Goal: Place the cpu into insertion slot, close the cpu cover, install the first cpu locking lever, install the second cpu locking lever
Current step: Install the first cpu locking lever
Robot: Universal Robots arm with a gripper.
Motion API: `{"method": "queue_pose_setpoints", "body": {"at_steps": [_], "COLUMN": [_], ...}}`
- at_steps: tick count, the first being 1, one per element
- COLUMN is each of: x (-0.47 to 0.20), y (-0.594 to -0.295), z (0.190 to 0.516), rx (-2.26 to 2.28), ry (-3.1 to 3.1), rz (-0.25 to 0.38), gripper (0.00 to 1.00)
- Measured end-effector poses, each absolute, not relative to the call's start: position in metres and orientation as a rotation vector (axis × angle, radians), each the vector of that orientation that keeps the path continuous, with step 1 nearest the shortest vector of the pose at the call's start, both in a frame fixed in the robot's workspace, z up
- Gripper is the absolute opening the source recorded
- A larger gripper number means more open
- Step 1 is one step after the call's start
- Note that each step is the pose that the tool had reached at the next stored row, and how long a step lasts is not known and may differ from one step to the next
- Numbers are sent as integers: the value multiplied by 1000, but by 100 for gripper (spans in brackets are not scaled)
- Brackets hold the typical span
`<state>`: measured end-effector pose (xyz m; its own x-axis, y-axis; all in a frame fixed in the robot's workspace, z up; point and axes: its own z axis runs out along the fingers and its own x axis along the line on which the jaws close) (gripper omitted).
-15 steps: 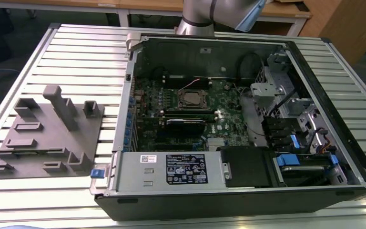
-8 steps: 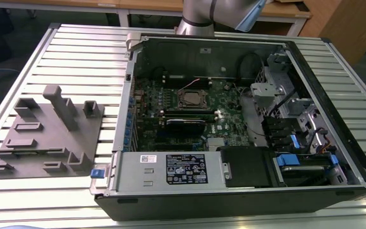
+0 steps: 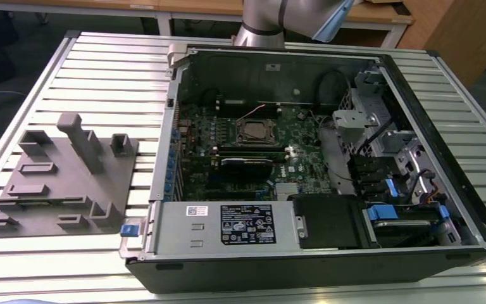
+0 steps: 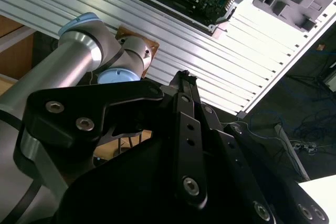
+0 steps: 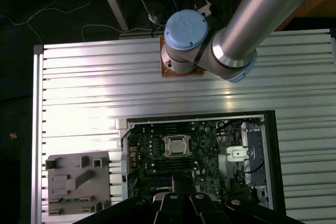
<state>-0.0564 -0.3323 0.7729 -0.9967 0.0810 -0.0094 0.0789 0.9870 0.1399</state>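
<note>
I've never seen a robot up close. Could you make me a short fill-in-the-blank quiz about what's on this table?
1. The grey holder tray sits on the exterior view's ____ of the computer case.
2. The square insertion slot sits on the green ____ inside the case.
3. In the first wrist view, the gripper hangs ____ the case, touching nothing.
4. The arm's round joint cap is light ____.

Missing words: left; motherboard; above; blue.

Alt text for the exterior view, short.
An open computer case lies on a slatted metal table, its motherboard exposed with the insertion slot near the centre. A grey moulded fixture sits at the exterior view's left; the robot arm rises behind the case.
</note>
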Motion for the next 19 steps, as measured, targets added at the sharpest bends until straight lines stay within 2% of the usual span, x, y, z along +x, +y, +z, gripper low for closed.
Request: {"method": "queue_pose_setpoints", "body": {"at_steps": [19], "x": [-56], "y": [-332], "z": [767], "rx": [125], "ry": [3116], "rz": [219], "gripper": [11]}}
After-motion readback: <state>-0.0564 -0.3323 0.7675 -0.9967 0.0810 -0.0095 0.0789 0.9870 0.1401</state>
